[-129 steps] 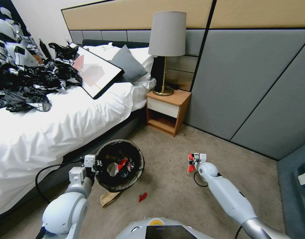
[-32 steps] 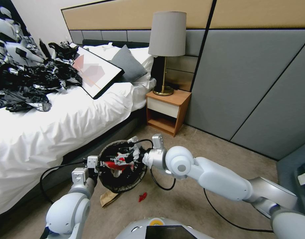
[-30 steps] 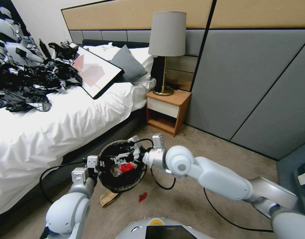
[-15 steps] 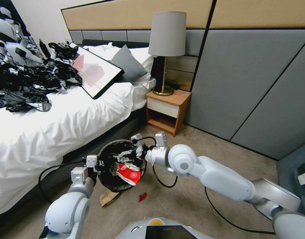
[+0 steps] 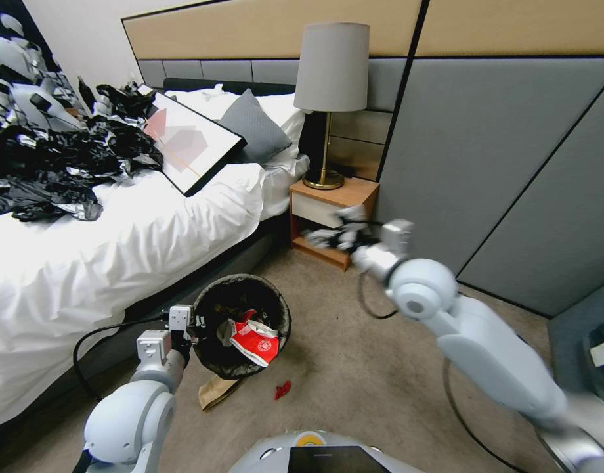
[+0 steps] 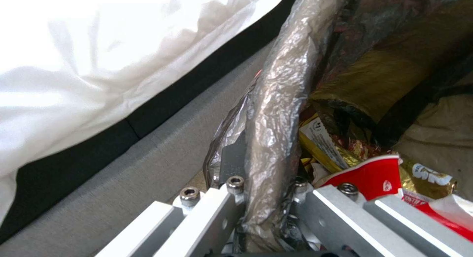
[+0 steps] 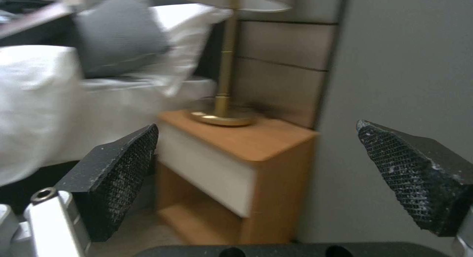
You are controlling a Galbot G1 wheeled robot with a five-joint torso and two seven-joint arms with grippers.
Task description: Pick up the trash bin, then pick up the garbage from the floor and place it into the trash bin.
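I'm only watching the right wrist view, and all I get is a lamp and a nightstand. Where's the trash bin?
Observer: The trash bin is by the bed, its rim pinched by the left tool.
Operator: Anything inside?
Observer: A red-and-white packet lies on top.
Operator: Is the floor tidy?
Observer: No, a red scrap and a brown paper bag lie beside the trash bin.
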